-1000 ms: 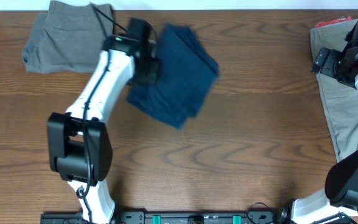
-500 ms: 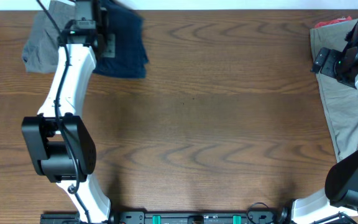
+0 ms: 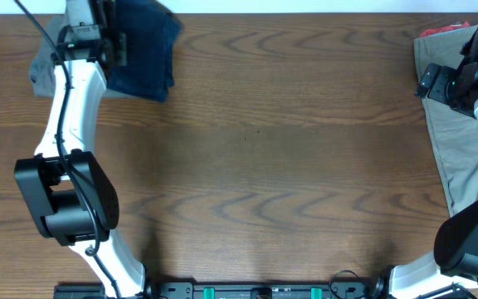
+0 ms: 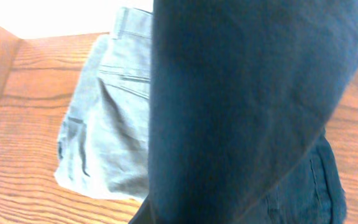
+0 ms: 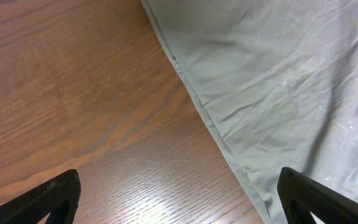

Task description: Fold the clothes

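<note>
Left tool [image 3: 112, 40] grips limp, folded navy shorts [image 3: 148, 50]; right tool [image 5: 179, 199] gapes wide by creased khaki cloth [image 5: 278, 74].

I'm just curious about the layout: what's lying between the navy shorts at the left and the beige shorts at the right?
Nothing: the overhead view shows only bare wooden table between the navy shorts and the beige shorts.

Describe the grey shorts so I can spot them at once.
At the table's far left corner, the grey shorts lie beside the left arm, partly hidden by the navy shorts. Unlike that dark pair, they are pale, with a stitched pocket.
</note>
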Motion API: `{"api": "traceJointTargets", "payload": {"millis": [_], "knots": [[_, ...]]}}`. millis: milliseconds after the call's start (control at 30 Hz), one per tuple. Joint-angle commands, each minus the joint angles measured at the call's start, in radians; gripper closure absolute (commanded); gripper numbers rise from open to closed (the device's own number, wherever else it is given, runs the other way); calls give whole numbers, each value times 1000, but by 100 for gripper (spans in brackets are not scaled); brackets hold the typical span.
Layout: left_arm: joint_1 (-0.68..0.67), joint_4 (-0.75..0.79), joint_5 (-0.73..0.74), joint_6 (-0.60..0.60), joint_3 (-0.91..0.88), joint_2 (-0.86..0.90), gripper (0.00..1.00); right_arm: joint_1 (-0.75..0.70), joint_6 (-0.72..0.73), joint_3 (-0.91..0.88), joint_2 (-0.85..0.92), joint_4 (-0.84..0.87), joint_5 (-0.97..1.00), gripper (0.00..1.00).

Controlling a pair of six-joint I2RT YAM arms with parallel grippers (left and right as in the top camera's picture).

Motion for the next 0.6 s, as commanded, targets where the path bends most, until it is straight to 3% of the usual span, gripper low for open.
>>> {"api": "traceJointTargets", "payload": {"millis": [0, 567], "knots": [[30, 37, -23, 5, 28, 16, 94, -5, -11, 10, 5, 0, 9, 1], [122, 220, -23, -101, 26, 143, 94, -5, -11, 10, 5, 0, 9, 1]]}}
